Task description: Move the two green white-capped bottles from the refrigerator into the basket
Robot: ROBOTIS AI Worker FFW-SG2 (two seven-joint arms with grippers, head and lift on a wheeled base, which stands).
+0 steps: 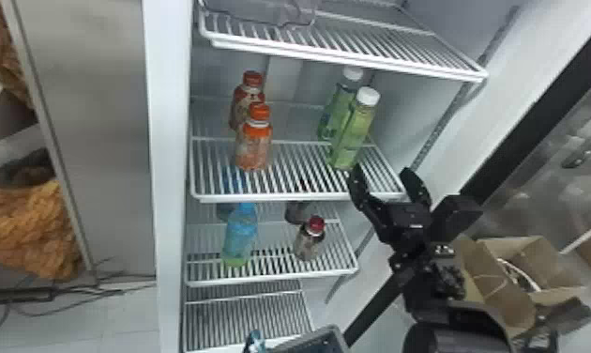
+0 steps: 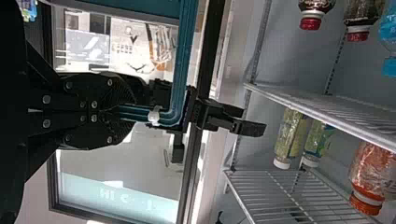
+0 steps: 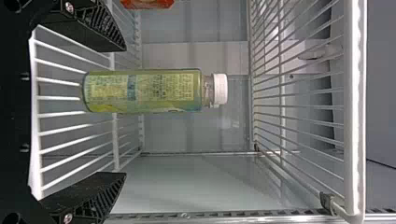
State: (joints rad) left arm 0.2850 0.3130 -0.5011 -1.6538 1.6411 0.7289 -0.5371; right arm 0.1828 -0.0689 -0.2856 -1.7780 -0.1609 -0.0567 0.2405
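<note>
The left hand (image 2: 122, 112) is clamping its fingers on the handle of the basket (image 2: 182, 56), presumably so the basket is waiting close by for each bottle. The right hand (image 1: 382, 171) is hovering empty at the front of the shelf (image 1: 290, 197), its fingers standing well apart, likely because they are needing room to pass either side of an upright bottle. Just beyond its fingertips, the nearer green bottle (image 1: 353, 131) is standing upright and untouched, probably the first to take, since it is blocking the way to its twin. The rear green bottle (image 1: 339, 103) is standing close behind it. Off to the left, an orange-capped bottle (image 1: 253, 145) and, behind that, a red-capped bottle (image 1: 247, 101) are sharing the shelf, leaving a gap that is probably keeping them out of the right hand's way.
</note>
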